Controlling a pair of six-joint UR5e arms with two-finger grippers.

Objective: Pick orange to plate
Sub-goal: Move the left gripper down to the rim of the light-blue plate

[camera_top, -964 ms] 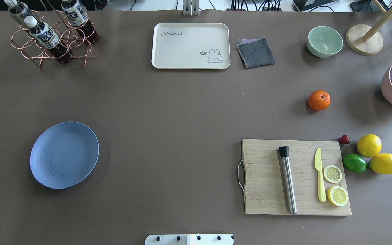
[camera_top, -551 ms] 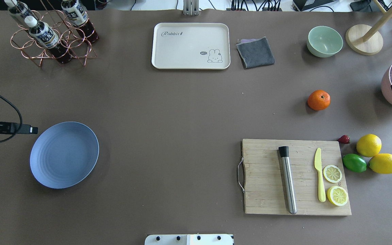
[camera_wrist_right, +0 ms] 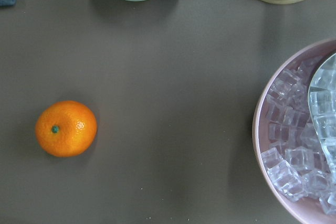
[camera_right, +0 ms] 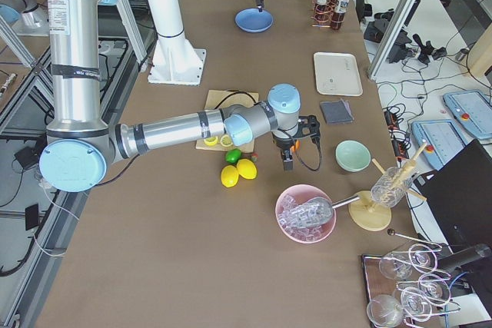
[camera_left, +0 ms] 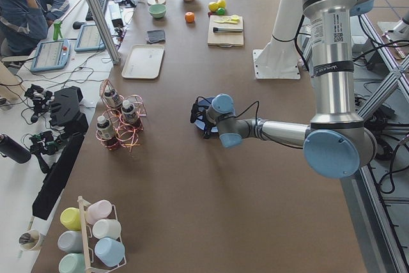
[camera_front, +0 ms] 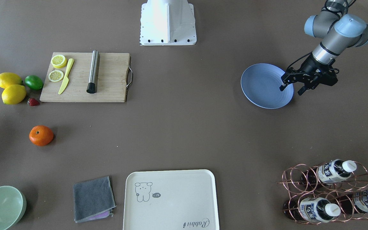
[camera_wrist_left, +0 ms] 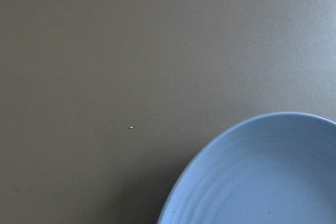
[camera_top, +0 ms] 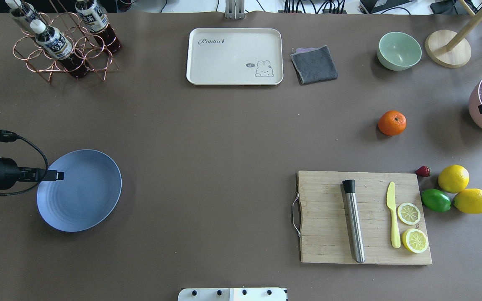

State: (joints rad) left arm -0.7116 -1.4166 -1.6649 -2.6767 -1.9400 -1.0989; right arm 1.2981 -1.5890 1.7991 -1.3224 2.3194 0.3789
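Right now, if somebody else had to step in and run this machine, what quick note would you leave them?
Left end effector: open, empty, hovering over the edge of the plate.
Right end effector: over the table near the pink ice bowl; open.
Orange: on the bare table on the right arm's side, not gripped.
Plate: empty, on the left arm's side.
Done: nothing yet.
Left: grasp the orange, carry it across and set it on the plate.
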